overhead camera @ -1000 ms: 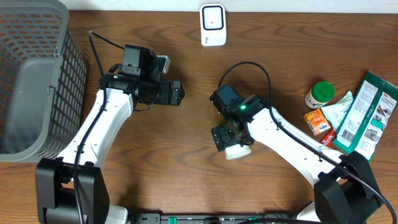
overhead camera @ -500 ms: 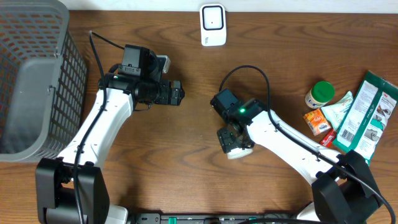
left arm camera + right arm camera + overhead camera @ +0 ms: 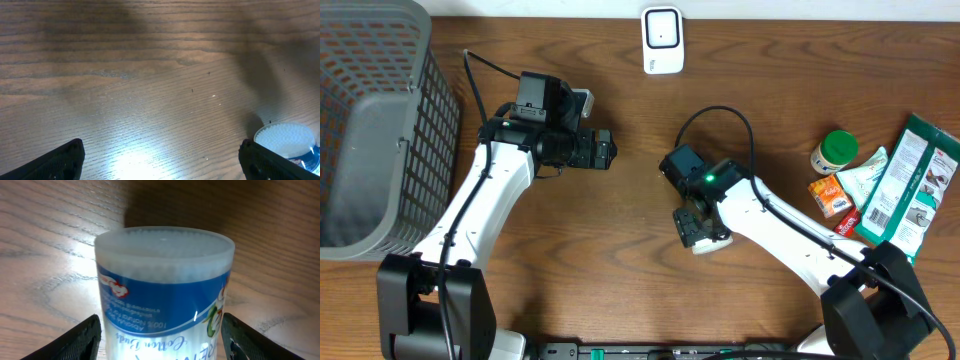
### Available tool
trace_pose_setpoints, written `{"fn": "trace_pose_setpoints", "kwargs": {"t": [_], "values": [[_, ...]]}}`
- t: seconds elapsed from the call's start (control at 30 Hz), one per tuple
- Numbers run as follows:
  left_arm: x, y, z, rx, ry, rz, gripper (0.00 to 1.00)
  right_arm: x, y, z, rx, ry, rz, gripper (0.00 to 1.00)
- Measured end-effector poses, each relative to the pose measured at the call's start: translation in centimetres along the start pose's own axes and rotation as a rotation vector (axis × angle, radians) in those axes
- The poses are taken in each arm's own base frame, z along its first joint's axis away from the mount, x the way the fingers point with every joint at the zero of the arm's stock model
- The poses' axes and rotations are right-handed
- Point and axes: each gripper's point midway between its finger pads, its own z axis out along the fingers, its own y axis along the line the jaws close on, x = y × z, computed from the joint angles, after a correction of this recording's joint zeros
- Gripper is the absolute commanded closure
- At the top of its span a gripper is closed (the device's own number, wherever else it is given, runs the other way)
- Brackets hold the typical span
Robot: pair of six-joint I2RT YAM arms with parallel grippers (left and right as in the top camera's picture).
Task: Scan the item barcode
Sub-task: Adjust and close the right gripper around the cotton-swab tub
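Observation:
The item is a clear round tub of cotton buds with a blue label and a frosted lid. It lies on the wooden table, and its lid end also shows in the left wrist view. My right gripper is down over the tub, one finger against each side. From overhead only a white edge of the tub pokes out under the right gripper. No barcode shows on the label. The white scanner sits at the table's far edge. My left gripper hovers wide open over bare wood.
A grey mesh basket fills the far left. At the right edge lie a green-lidded jar, an orange box, a white pouch and a green packet.
My right gripper has slid a little down and to the right over the tub, and its jaws have narrowed onto the tub's sides. The left arm has not moved.

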Motion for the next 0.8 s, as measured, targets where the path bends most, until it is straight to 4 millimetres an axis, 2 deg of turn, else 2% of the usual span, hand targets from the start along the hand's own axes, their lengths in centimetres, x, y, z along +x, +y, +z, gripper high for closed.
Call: {"fn": "trace_pose_setpoints", "kwargs": {"t": [0.13,0.23,0.8], "values": [[0.01,0.0,0.0,0.0,0.0,0.0,0.02,0.15,-0.03,0.34,0.001,0.001,0.0,0.28],[0.01,0.0,0.0,0.0,0.0,0.0,0.02,0.17,-0.03,0.37,0.001,0.001,0.001,0.24],[0.0,0.0,0.0,0.0,0.0,0.0,0.02,-0.25,0.14,1.06,-0.006,-0.027,0.004,0.25]]}}
